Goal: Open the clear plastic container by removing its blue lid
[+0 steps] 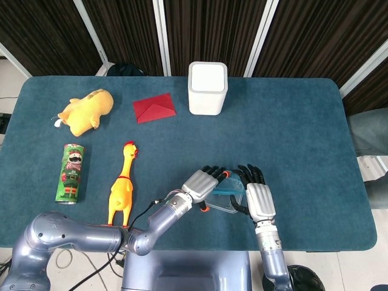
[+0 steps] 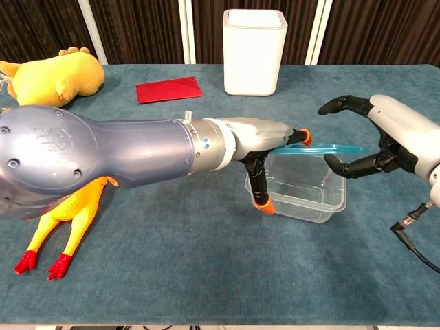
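Observation:
The clear plastic container (image 2: 306,189) sits near the table's front edge, between my two hands. Its blue lid (image 2: 333,147) hovers roughly level just above the rim, pushed a little to the right. My left hand (image 2: 265,148) holds the lid's left end under its orange-tipped fingers (image 2: 302,135), and the thumb hangs down by the container's near-left corner. My right hand (image 2: 378,137) curls around the lid's right end with fingers apart; I see no clear contact. In the head view the container (image 1: 225,203) lies between the left hand (image 1: 203,183) and right hand (image 1: 259,197).
A white bin (image 1: 207,88) stands at the back centre, with a red envelope (image 1: 154,109) to its left. On the left side lie a yellow plush toy (image 1: 88,111), a green chips can (image 1: 71,173) and a rubber chicken (image 1: 123,185).

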`<act>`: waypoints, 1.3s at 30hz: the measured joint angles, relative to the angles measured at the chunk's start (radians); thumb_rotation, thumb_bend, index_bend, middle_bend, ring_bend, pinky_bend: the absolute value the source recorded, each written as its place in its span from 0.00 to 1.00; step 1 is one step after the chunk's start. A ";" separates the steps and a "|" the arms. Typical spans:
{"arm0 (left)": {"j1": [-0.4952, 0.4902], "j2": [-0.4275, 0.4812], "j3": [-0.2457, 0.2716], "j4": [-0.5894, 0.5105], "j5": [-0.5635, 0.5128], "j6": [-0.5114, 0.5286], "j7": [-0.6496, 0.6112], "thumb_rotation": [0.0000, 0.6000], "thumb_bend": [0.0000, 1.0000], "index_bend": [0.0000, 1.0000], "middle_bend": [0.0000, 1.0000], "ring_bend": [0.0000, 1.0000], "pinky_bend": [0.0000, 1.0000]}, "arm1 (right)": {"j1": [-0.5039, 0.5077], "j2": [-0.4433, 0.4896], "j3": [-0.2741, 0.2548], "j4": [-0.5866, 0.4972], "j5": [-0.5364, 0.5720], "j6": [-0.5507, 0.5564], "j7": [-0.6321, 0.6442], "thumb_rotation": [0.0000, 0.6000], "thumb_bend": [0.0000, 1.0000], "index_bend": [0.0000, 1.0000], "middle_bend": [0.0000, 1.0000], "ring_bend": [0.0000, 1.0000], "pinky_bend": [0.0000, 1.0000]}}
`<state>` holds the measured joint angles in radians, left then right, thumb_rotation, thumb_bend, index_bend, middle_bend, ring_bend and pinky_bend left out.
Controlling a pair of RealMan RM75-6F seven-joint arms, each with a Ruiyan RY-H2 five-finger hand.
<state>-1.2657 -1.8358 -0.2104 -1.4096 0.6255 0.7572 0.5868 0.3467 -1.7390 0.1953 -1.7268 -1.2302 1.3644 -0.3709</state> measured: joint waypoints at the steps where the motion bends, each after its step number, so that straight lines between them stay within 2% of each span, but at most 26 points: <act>1: -0.001 0.001 0.000 -0.001 -0.001 -0.001 -0.001 1.00 0.00 0.00 0.00 0.00 0.11 | 0.001 -0.001 0.001 0.000 -0.002 0.000 0.000 1.00 0.48 0.32 0.17 0.00 0.00; 4: -0.004 0.005 0.001 -0.004 -0.002 -0.002 -0.004 1.00 0.00 0.00 0.00 0.00 0.11 | 0.005 -0.004 0.003 0.000 -0.010 0.001 0.000 1.00 0.48 0.46 0.17 0.00 0.00; 8: -0.007 0.010 0.004 -0.007 -0.005 -0.004 -0.007 1.00 0.00 0.00 0.00 0.00 0.11 | 0.006 -0.007 0.004 0.007 -0.020 0.008 0.005 1.00 0.57 0.55 0.17 0.00 0.00; 12: -0.010 0.014 0.006 -0.011 -0.006 -0.006 -0.010 1.00 0.00 0.00 0.00 0.00 0.11 | 0.005 -0.006 0.003 0.009 -0.022 0.009 0.013 1.00 0.63 0.57 0.18 0.00 0.00; 25: -0.022 0.049 0.001 -0.039 -0.016 -0.013 -0.024 1.00 0.00 0.00 0.00 0.00 0.11 | 0.006 -0.005 0.022 -0.001 -0.013 0.019 0.014 1.00 0.65 0.58 0.18 0.00 0.00; 31: -0.024 0.069 -0.002 -0.053 -0.018 -0.006 -0.031 1.00 0.00 0.00 0.00 0.00 0.11 | 0.006 -0.002 0.035 -0.006 -0.003 0.024 0.019 1.00 0.72 0.65 0.18 0.00 0.00; 39: -0.026 0.091 -0.001 -0.072 -0.015 0.002 -0.044 1.00 0.00 0.00 0.00 0.00 0.11 | 0.010 0.001 0.045 -0.016 0.001 0.029 0.016 1.00 0.73 0.66 0.18 0.00 0.00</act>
<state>-1.2912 -1.7450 -0.2114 -1.4818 0.6107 0.7591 0.5425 0.3563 -1.7377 0.2407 -1.7432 -1.2291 1.3936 -0.3545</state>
